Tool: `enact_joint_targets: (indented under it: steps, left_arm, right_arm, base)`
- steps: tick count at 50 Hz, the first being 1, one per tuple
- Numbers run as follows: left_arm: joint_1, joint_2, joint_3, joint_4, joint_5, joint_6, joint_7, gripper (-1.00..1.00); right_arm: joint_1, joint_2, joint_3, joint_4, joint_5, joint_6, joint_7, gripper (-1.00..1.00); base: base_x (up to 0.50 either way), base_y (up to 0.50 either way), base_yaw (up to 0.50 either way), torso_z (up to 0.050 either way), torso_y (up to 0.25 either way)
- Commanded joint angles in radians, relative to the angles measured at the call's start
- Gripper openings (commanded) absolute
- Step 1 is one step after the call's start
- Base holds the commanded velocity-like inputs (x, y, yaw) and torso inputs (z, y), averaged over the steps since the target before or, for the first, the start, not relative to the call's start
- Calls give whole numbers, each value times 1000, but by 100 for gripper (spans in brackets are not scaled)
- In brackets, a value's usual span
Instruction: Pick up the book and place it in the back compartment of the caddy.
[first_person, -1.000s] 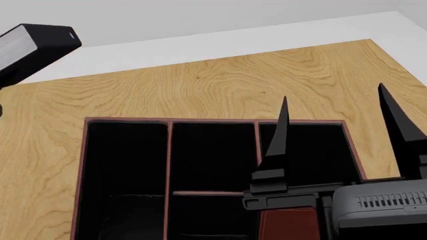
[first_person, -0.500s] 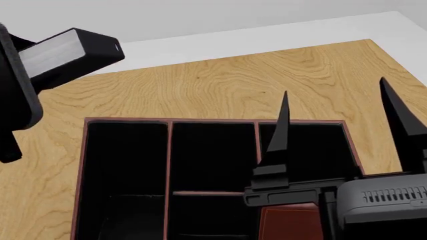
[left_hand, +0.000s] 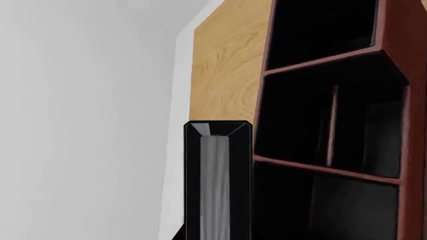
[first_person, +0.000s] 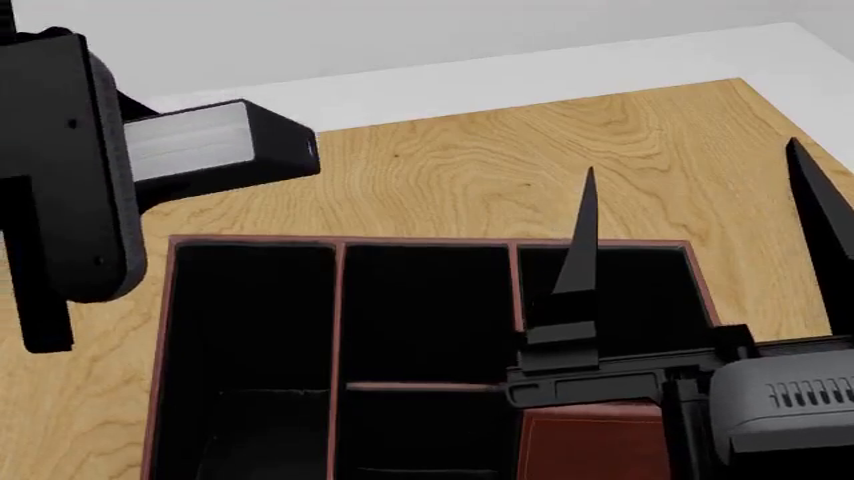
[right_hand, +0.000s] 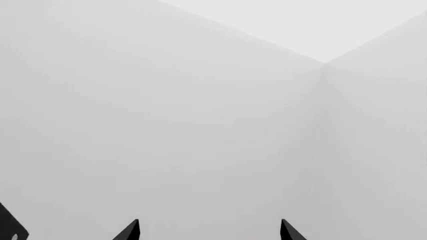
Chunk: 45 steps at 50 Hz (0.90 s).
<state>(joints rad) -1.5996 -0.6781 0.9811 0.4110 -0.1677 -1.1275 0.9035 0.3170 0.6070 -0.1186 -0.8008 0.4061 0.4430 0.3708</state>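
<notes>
Book (first_person: 214, 145): carried in the left gripper (first_person: 80, 170), held in the air over the table (first_person: 534, 150), just outside the caddy's back-left corner.
Left jaws: closed on the book; pale page edge faces the head camera.
Step in hand: I judge it best to bring the book over a back cell, align it with the dividers, then lower it.
Caddy (first_person: 514, 275): three back cells look empty; its own dark-red wall shows at the front right.
Right gripper (first_person: 707, 240): jaws spread wide, holding nothing.
</notes>
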Motion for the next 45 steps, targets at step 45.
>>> enact_joint_targets:
  steps: [45]
  left_arm:
    - [-22, 226, 119, -27, 15, -66, -7, -100]
  right_arm:
    - [-186, 30, 136, 25, 11, -176, -14, 100]
  base:
    - [0, 0, 0, 0, 1]
